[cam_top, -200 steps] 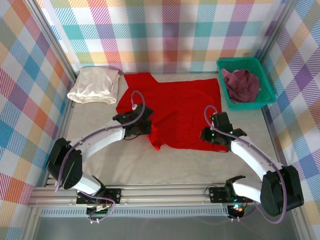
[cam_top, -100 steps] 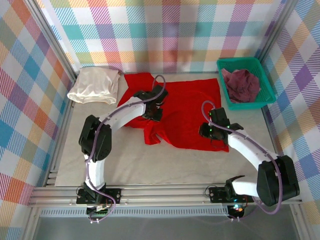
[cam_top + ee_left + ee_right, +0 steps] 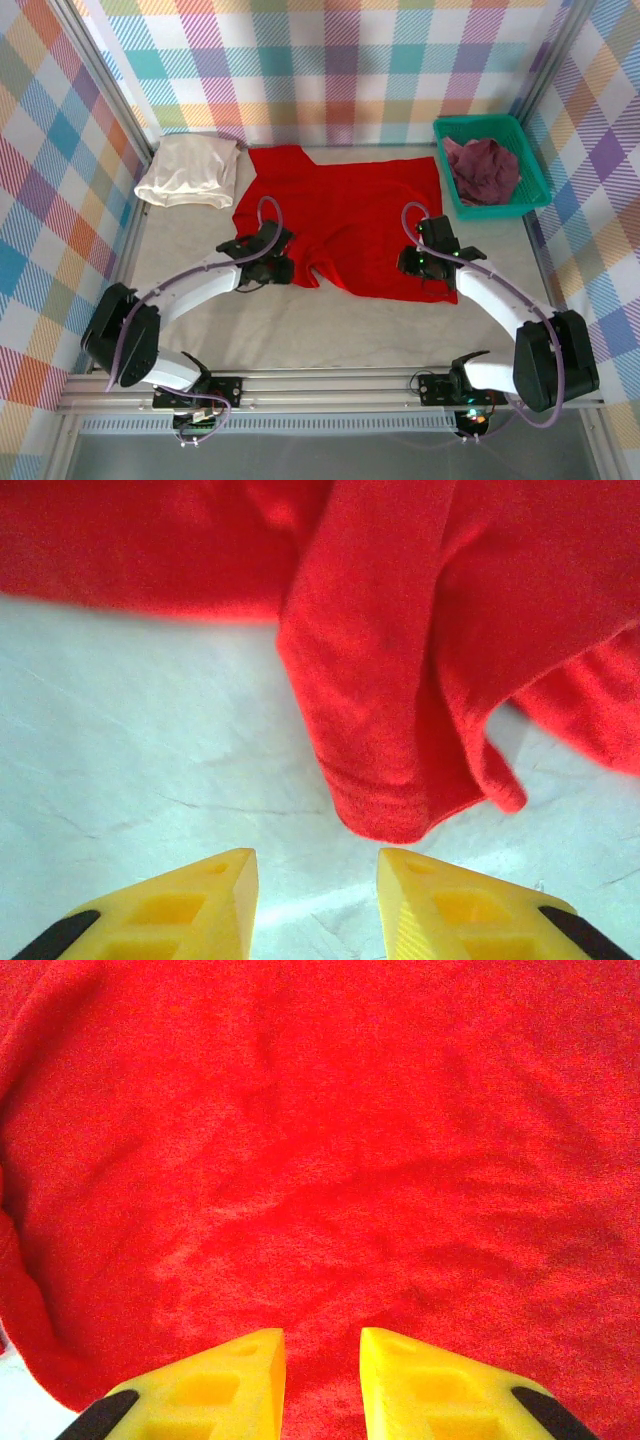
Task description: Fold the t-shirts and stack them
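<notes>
Red tee [image 3: 365, 210] lies spread mostly flat mid-counter [image 3: 300, 330], cloth lightly rippled; its near-left part is doubled over, w/ a rumpled sleeve flap, hem showing, resting on the bare surface. Cream-white tee [image 3: 190, 170] sits in a loose, roughly folded heap at the far-left corner, just beside the red one's left edge. Maroon-purple tee [image 3: 483, 170] is crumpled in a wad inside the green basket [image 3: 530, 170], far right
</notes>
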`<act>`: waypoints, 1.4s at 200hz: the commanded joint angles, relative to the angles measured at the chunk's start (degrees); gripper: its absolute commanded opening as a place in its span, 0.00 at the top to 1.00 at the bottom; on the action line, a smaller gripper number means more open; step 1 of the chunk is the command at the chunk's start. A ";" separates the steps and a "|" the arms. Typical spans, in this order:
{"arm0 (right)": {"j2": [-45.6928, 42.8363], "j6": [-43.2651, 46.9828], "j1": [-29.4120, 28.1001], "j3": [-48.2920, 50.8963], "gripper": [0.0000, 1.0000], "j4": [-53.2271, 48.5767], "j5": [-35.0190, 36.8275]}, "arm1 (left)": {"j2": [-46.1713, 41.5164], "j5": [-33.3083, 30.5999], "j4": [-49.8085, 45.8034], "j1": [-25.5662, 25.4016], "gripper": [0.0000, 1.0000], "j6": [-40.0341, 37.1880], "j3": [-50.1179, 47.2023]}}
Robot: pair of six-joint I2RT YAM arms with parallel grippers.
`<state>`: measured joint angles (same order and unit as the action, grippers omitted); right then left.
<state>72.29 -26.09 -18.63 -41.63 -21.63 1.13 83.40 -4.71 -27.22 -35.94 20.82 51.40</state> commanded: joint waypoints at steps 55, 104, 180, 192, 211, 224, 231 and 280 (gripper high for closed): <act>-2.16 1.28 -0.25 -0.18 0.73 1.46 -0.06 | 11.77 6.89 17.40 0.08 0.81 4.55 0.04; -3.83 1.66 -0.24 0.59 0.73 1.04 1.24 | 6.46 -1.25 6.21 -1.09 1.00 4.14 1.96; -2.77 2.45 -0.17 -0.23 0.72 0.10 2.21 | -8.31 -5.21 -26.19 -8.86 1.00 16.95 4.23; -2.84 2.55 -0.16 -0.07 0.72 0.18 2.38 | -10.94 -4.69 -29.60 -10.75 1.00 20.53 3.31; -2.43 3.00 -0.20 0.07 0.72 0.53 2.52 | -14.44 -4.44 -34.04 -13.91 1.00 26.04 1.71; -1.82 3.30 -0.16 -0.03 0.72 0.72 2.48 | -16.13 -3.87 -35.21 -15.81 1.00 29.23 -0.03; -1.55 3.47 -0.14 -0.20 0.72 0.71 2.44 | -16.66 -3.13 -35.52 -16.33 1.00 30.93 -1.25; -0.95 4.32 -0.15 -0.65 0.71 1.14 2.39 | -16.39 -6.87 -30.86 -21.80 0.65 36.87 -2.35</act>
<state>70.83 -23.20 -18.63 -41.63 -20.62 3.05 67.13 -7.05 -57.43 -56.66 53.34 47.68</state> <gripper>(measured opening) 0.285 0.141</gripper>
